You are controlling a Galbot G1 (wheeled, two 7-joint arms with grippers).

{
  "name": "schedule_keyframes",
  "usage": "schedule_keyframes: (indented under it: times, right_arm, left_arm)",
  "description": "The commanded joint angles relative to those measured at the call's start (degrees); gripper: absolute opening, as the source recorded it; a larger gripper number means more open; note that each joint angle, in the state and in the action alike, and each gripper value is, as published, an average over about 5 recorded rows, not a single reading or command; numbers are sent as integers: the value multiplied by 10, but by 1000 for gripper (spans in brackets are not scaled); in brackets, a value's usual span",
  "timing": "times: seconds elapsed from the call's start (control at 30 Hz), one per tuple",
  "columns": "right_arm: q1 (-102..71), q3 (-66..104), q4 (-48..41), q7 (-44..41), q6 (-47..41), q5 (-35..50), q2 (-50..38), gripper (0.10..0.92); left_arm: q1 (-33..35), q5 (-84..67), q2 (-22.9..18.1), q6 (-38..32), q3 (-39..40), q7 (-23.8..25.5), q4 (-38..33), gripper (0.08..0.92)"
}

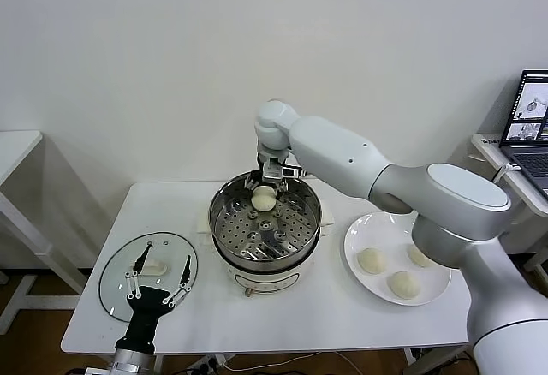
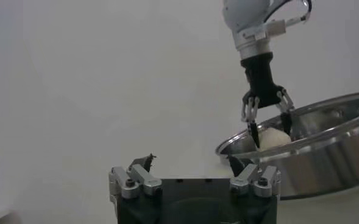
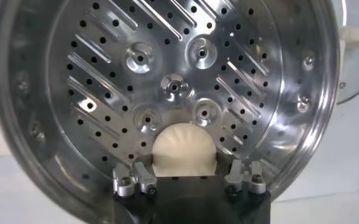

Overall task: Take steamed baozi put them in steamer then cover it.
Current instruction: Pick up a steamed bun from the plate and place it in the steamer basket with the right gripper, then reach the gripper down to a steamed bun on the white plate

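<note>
Head view shows my right gripper [image 1: 264,188] at frame centre, reaching into the steamer [image 1: 224,212], jaws on either side of one baozi [image 1: 264,199] at the basket's far rim; whether they grip it or have let go, I cannot tell. I judge this the placing step: next I must free the bun, lift clear, and fetch another. Three baozi [image 1: 371,260] wait on the white plate [image 1: 355,236] at right. One cover [image 1: 116,272] lies lower left, with my left gripper [image 1: 159,276] spread wide over it.
</note>
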Motion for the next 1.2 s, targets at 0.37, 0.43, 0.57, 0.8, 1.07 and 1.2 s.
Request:
schedule_keyframes:
  times: [0.37, 0.43, 0.57, 0.8, 1.07, 1.2]
  right_arm:
    - [45, -6, 84, -62, -71, 120, -62, 821]
    - [71, -9, 113, -100, -112, 177, -95, 822]
    - [119, -18, 161, -161, -244, 300, -179, 823]
    - [172, -135, 162, -121, -445, 512, -322, 823]
    - [131, -237, 174, -77, -497, 561, -436, 823]
    - [95, -263, 206, -50, -506, 554, -466, 823]
  left_arm:
    - [-4, -1, 0, 3, -3, -4, 1, 823]
    - [-5, -1, -1, 4, -1, -5, 1, 823]
    - [-8, 2, -3, 6, 3, -8, 0, 823]
    - [-10, 8, 0, 9, 5, -11, -5, 823]
    - [-14, 8, 6, 17, 17, -8, -7, 823]
    - [-15, 8, 5, 17, 18, -8, -3, 823]
